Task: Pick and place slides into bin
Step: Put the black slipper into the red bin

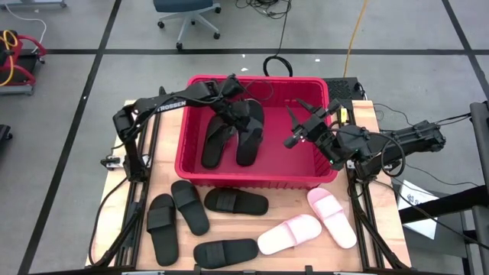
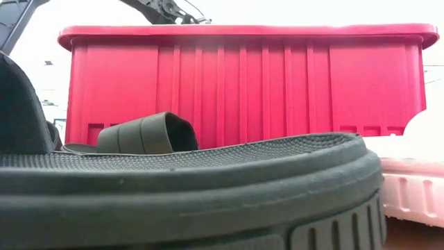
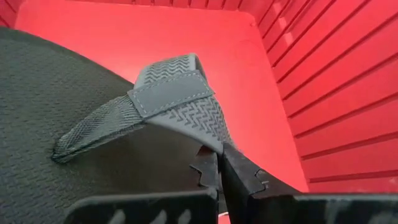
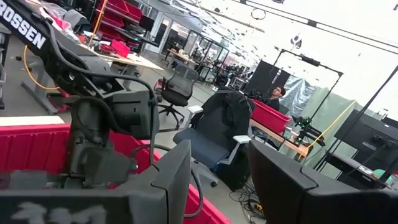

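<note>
The red bin (image 1: 191, 164) stands at the table's far middle; it also shows in the low view (image 2: 277, 83). One black slide (image 1: 214, 141) lies on the bin's floor. My left gripper (image 1: 238, 107) is over the bin, shut on a second black slide (image 1: 250, 134), whose footbed (image 3: 56, 112) fills the left wrist view. My right gripper (image 1: 296, 122) is open and empty above the bin's right half, and its own view (image 4: 224, 199) shows my left arm, part of the bin and the room past its fingers. My left gripper pinches the slide's grey ribbed strap (image 3: 208, 134) between its two fingers, at the strap's side end. The fingers (image 3: 239, 177) come from above, inside the bin. The slide hangs tilted below them; whether its lower end rests on the bin's floor I cannot tell.
On the table in front of the bin lie several black slides (image 1: 161, 225) (image 1: 189, 205) (image 1: 235, 202) and two pink slides (image 1: 289, 233) (image 1: 332, 216). One black slide's sole (image 2: 187, 187) lies right before the low camera. Office chairs and desks stand beyond the table.
</note>
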You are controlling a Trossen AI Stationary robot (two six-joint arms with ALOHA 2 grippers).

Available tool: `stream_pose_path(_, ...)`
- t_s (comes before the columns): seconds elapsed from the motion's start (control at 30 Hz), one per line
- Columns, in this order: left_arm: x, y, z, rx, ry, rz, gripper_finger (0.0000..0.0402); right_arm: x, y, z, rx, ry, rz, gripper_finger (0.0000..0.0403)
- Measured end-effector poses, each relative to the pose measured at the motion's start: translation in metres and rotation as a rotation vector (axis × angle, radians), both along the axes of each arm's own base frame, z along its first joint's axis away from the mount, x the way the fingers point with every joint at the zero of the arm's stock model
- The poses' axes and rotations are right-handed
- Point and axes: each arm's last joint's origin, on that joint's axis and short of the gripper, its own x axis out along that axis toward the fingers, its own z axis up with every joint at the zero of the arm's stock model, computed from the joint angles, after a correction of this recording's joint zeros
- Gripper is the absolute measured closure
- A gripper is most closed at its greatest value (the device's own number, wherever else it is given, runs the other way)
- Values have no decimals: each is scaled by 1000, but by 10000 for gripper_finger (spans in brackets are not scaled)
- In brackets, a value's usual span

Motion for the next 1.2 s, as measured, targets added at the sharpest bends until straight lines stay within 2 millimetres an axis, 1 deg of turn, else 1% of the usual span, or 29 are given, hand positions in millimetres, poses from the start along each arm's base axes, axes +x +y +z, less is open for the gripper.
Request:
stream_pose_path(0.43,4,11,-27,-3,83,9,402,0,0,0,0,-1,0,250)
stream_pose_path(0.7,0,19,-40,21,168,48,401,0,0,0,1,-4,0,250)
stream_pose_path(0.97,2,25,-45,74,153,31,401,0,0,0,1,-4,0,250)
stream_pose_path(1.2,9,29,-61,107,171,27,401,0,0,0,1,-4,0,250)
